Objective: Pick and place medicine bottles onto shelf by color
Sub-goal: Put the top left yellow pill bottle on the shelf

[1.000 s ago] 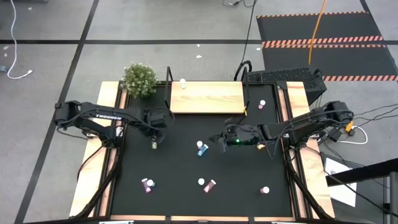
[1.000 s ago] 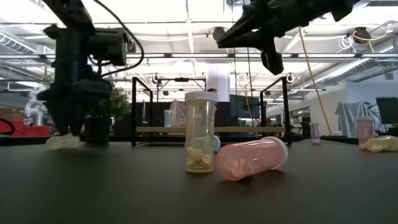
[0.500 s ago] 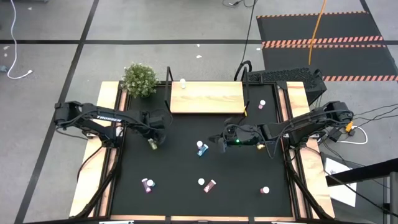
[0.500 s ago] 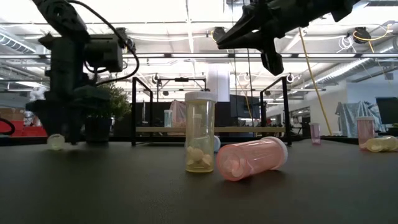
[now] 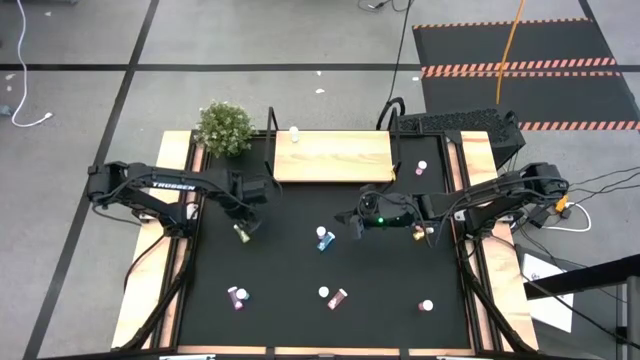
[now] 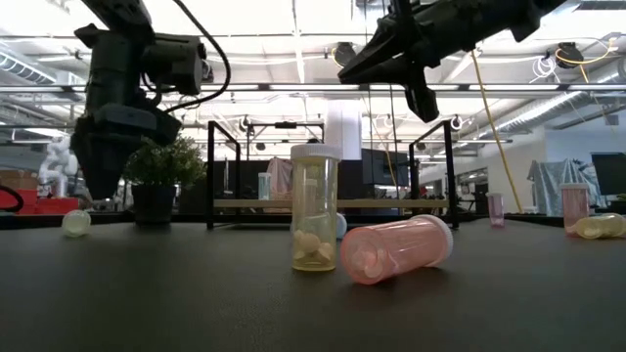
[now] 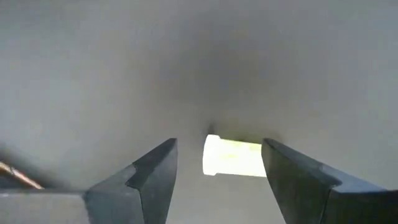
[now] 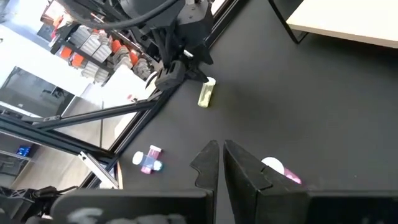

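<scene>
A yellow-green medicine bottle [image 7: 233,157] lies on its side on the black mat, at the table's left [image 5: 241,233]. My left gripper [image 5: 244,219] hangs open just above it and points down, one finger on either side of the bottle, clear of it [image 6: 98,188]. My right gripper [image 5: 352,221] hovers shut above the middle of the mat, near a blue bottle [image 5: 323,238]. The shelf [image 5: 333,157], a light wooden board, stands at the far side, with a white-capped bottle [image 5: 294,131] by its far left corner.
A yellow bottle [image 6: 315,207] stands upright at the near middle, with a pink one [image 6: 396,249] lying beside it. More bottles sit at the near left [image 5: 237,297], the near right [image 5: 427,306] and to the right of the shelf [image 5: 421,167]. A green plant [image 5: 224,127] stands at the far left corner.
My left gripper has risen from the mat, rolling a little about its own line, and has stayed open. The yellow-green bottle has turned about on the mat and slid slightly toward the table's left edge; it now lies below the fingers.
</scene>
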